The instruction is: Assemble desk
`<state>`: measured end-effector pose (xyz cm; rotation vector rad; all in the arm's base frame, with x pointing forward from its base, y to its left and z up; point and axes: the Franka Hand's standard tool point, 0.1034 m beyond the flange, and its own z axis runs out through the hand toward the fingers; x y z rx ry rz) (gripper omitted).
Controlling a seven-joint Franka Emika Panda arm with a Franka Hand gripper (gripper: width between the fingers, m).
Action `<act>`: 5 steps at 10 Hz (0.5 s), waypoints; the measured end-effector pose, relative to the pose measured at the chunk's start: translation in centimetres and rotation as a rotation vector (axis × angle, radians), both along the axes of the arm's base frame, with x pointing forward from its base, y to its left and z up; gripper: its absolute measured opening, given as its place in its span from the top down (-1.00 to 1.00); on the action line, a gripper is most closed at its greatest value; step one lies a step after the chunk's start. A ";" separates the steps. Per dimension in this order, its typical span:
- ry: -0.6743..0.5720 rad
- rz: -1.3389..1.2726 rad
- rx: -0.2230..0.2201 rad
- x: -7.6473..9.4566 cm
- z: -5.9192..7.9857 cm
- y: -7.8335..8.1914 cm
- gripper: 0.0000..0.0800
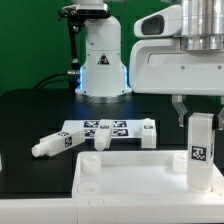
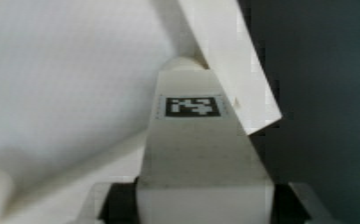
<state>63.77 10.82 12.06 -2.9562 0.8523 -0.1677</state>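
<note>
Desk leg (image 1: 200, 150) upright at corner of tabletop (image 1: 95, 180), long axis vertical, straight below your gripper (image 1: 199, 110); jaws straddle its top, clamped on it.

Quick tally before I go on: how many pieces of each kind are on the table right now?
Tabletop panel: 1
Legs: 4 (upright leg; lying leg; second lying leg; third lying leg)
Marker board: 1
Total: 6
A white bit at the exterior view's left edge is too cut off to count.
</note>
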 end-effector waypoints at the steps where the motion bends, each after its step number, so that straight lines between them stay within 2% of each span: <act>1: 0.007 -0.158 0.028 0.0 0.0 -0.2 0.29; 3: 0.026 -0.477 0.092 -0.1 -0.1 -0.1 0.29; 5: 0.030 -0.548 0.102 -0.1 -0.1 -0.1 0.29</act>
